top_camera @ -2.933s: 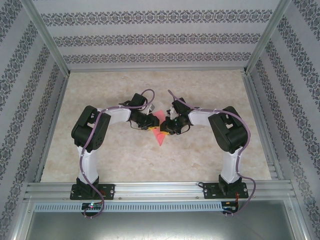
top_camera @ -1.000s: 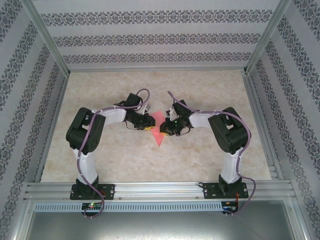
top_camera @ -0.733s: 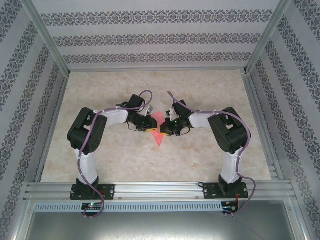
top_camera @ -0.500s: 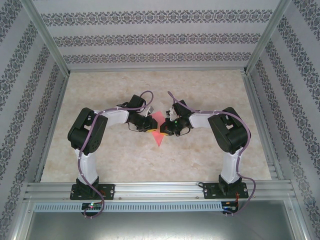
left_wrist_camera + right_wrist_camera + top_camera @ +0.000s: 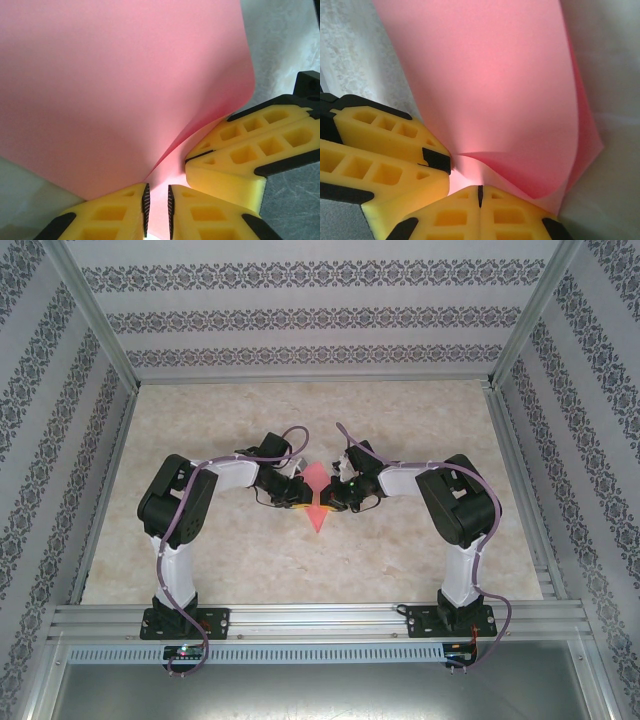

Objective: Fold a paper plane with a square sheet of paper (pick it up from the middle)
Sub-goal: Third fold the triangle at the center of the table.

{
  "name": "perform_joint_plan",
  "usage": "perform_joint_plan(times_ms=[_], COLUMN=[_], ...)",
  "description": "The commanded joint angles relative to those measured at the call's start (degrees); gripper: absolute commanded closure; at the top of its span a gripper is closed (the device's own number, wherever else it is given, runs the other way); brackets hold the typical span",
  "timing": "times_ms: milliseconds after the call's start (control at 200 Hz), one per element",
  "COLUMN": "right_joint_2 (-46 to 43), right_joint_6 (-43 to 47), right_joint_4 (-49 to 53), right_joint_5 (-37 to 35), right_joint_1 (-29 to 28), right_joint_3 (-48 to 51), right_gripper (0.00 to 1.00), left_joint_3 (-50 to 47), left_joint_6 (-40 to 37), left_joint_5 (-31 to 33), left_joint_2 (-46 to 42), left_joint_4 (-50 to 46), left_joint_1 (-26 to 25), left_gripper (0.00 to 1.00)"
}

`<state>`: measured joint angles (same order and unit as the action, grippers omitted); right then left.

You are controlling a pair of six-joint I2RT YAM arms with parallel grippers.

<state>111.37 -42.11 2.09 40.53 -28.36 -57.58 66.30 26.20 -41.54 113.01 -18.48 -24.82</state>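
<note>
- Grippers: left gripper point(image 5: 157, 202) stands narrow, its pads apart over pink sheet point(image 5: 120, 85).
- right gripper point(image 5: 480, 192) is fully closed on same sheet, just beside.
- Sheet is at middle of marbled tabletop point(image 5: 400, 430); patterned walls point(image 5: 320, 315) around.

It looks like a robotics lab test cell, though little outside it can be seen: two robot arms point(image 5: 175, 530) bolted to an aluminium rail point(image 5: 320, 618), a marble-patterned table point(image 5: 400, 570), and wallpaper-patterned panels point(image 5: 320, 320) held in metal framing point(image 5: 93, 315).
</note>
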Motion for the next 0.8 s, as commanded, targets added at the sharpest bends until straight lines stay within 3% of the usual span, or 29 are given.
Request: perform_joint_plan(times_ms=[0, 290, 794], right_joint_2=[0.1, -2.4, -5.7], right_joint_6=[-0.6, -1.7, -4.8], right_joint_4=[-1.2, -3.0, -6.5], right_joint_5=[1.0, 2.0, 2.3], right_joint_1=[-0.2, -0.1, -3.0], right_joint_3=[1.0, 1.7, 7.3], right_gripper=[1.00, 0.99, 0.99], left_joint_3=[0.2, 0.9, 1.1], left_joint_6=[-3.6, -5.9, -5.9], left_joint_5=[3.8, 10.1, 11.5], left_joint_2=[2.0, 3.2, 4.2], left_joint_4=[-5.6, -8.8, -8.8], left_joint_1=[-0.9, -1.1, -1.1], left_gripper=[0.78, 0.78, 0.78])
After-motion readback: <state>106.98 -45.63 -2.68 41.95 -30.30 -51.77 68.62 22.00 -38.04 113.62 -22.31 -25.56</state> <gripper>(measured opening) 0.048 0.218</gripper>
